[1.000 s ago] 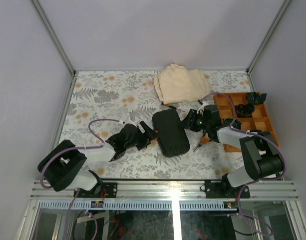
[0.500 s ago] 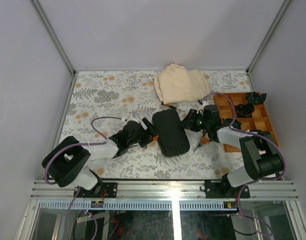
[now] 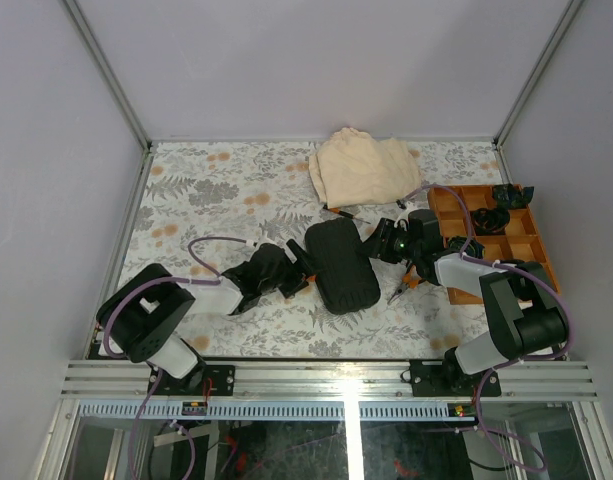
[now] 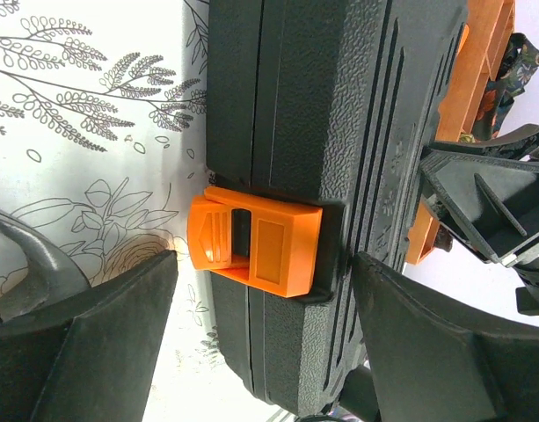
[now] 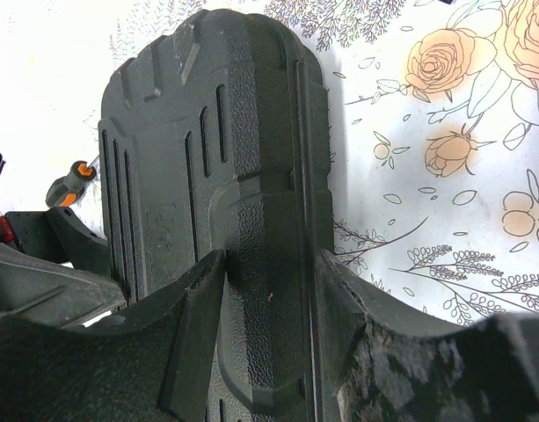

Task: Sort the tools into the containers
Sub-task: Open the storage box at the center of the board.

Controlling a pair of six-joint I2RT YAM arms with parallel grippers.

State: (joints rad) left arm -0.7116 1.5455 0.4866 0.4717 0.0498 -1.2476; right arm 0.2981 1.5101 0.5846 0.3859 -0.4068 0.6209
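Note:
The black tool case point(image 3: 342, 266) lies closed in the middle of the floral mat, its orange latch point(image 4: 255, 238) on the left edge. My left gripper point(image 3: 298, 270) is open, and its fingers point(image 4: 111, 338) straddle the latch edge with a gap on the mat side. My right gripper point(image 3: 383, 245) is shut on the case's opposite edge point(image 5: 269, 220), one finger point(image 5: 192, 316) on each side of the raised ridge. Orange-handled pliers point(image 3: 405, 285) lie right of the case. A screwdriver point(image 3: 338, 212) lies behind it, below the cloth.
A beige folded cloth point(image 3: 364, 168) sits at the back. An orange compartment tray point(image 3: 506, 240) with a few dark items stands at the far right. A screwdriver handle point(image 5: 72, 182) shows past the case in the right wrist view. Walls enclose the mat on three sides.
My left arm has shifted only slightly, keeping its gripper at the case's latch edge. The right gripper and the case have stayed put.

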